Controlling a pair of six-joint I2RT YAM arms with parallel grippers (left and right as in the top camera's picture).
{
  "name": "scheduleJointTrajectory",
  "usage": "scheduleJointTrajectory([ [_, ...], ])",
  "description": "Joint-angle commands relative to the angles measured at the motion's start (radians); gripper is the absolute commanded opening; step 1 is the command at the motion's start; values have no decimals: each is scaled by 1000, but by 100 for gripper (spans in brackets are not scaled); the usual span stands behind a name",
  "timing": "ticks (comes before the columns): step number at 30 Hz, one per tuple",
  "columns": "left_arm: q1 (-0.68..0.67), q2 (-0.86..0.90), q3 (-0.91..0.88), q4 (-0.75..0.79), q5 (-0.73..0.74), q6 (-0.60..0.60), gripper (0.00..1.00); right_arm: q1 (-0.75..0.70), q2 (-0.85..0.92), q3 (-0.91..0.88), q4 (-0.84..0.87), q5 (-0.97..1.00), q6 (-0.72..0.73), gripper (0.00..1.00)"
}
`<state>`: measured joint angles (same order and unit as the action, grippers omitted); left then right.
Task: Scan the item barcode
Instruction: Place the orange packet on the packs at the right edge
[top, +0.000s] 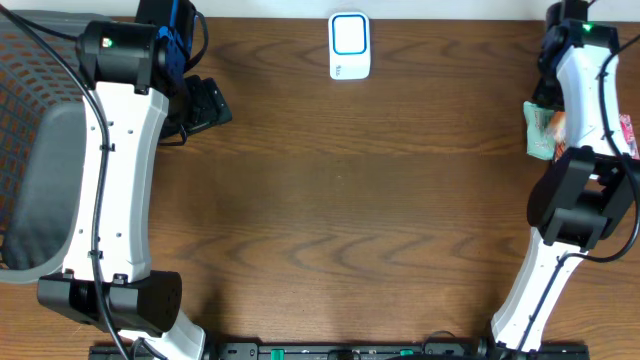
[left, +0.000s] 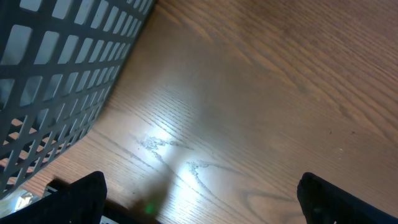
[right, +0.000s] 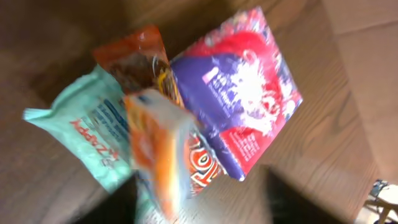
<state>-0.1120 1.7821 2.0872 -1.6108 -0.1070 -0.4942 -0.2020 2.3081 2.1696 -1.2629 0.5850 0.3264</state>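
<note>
Orange blurred snack packet (right: 158, 146): you see it between right gripper (right: 205, 198) fingers, jaws parted | behind it: teal packet (right: 87, 130), red-purple packet (right: 249, 99), right edge of brown wooden table (top: 350, 200) | left gripper (left: 202, 196): jaws wide, empty | white blue-ringed scanner (top: 349, 45): far edge.

White scanner (top: 349, 45) sits alone up top; snack packets (top: 540, 132) well to its right, mesh basket (top: 25, 90) far left.

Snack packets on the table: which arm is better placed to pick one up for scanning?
Right. Its gripper hangs directly over the snack packets; the left gripper is across the table beside the basket.
</note>
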Motion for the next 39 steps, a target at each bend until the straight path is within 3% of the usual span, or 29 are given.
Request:
scheduleJointTrajectory([
  [1,0,-2,4,-53,-6,-1,98,-4,-36,-6,-14,-68,10,99],
  [5,0,-2,4,-53,-6,-1,98,-2,-61,-6,-51,-71,47,99],
  [9,0,-2,4,-53,-6,-1,98,1,-183,-6,-132,-81,178,99],
  [13,0,-2,4,-53,-6,-1,98,9,-343,-6,-216,-294,200,99],
  [16,0,-2,4,-53,-6,-1,98,32,-439,-7,-271,-344,201,99],
  [23,0,-2,4,-53,-6,-1,98,237,-680,-59,-383,-322,201,99],
  [32,0,-2,4,-53,-6,-1,98,594,-1005,-405,-369,-101,351,99],
  [39,0,-2,4,-53,-6,-1,98,683,-1212,-566,-399,-151,349,99],
])
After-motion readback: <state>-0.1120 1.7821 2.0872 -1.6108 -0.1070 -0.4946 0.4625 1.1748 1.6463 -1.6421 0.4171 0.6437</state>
